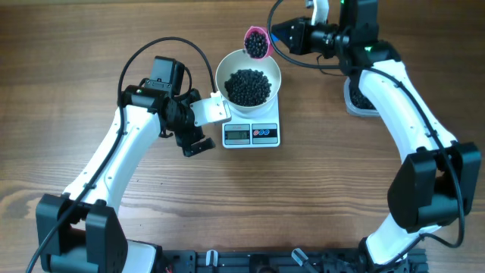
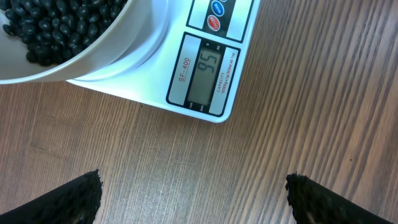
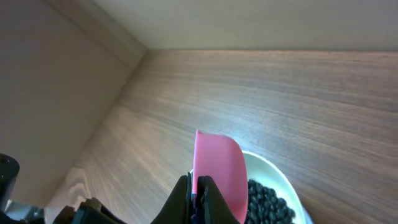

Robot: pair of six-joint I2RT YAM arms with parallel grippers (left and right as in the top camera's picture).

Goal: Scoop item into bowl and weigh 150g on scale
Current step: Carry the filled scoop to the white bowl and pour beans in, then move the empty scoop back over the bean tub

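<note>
- Overhead: one scale stands on the table toward its far edge, about midway along it. It carries one white bowl, which is wider than the scale.
- Overhead: the black beads lie as one dark heap in the bowl. A smaller lot fills the one pink scoop, which hangs at the bowl's far rim.
- Overhead: there are two arms. The right pincer is clenched on the scoop's handle, and one clear tub shows partly under that arm, nearer the table's right edge. The left pincer hangs just left of the scale, released.
- Left wrist: the one grey display reads "95", and "SF-400" is printed beside it. The smaller print on the display's other side is too fine to read.
- Left wrist: two round buttons sit beyond the display, one blue and one red.
- Left wrist: the bowl with its beads fills the upper left corner. The left pincer's two dark fingertips sit wide apart over bare wood, with nothing between them.
- Right wrist: the right pincer's fingers are clamped tight on the thin pink scoop, seen from behind. The bowl's rim and some of its beads show below and to the right of it. No writing is visible here.
</note>
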